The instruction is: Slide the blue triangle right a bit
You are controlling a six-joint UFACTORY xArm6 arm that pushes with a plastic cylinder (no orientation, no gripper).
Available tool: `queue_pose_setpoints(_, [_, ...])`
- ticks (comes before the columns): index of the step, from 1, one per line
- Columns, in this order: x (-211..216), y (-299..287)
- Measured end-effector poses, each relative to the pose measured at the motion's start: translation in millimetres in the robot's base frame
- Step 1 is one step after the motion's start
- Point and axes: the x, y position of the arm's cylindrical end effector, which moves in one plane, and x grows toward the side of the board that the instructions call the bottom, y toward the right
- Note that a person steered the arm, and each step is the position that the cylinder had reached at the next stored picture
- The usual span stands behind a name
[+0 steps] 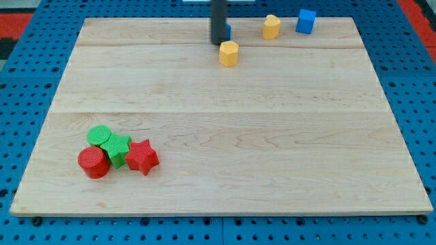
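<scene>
Near the view's top edge of the pale wooden desk [218, 136], the dark rod comes straight down and my tip [218, 43] rests on the boards, with a small blue block [228, 30], its shape mostly hidden behind the rod, just showing at the rod's right side. No pincer is fitted on this arm, so none can be judged open or closed. Just below and right of the tip sits a yellow hexagonal block [229, 52]. Further right stand a second yellow block [272, 26] and a blue cube [306, 21]. Well apart, toward the view's bottom left, a green cylinder [99, 135], a green star-like block [118, 149], a red cylinder [93, 162] and a red star [142, 156] huddle together, touching
</scene>
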Motion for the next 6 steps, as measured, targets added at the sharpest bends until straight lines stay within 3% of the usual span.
queue_pose_setpoints(1, [-2,-65])
queue_pose_setpoints(2, [-39,-32])
queue_pose_setpoints(3, [-42,22])
queue_pose_setpoints(4, [-13,50])
queue_pose_setpoints(5, [-7,31])
queue_pose_setpoints(6, [-6,-73])
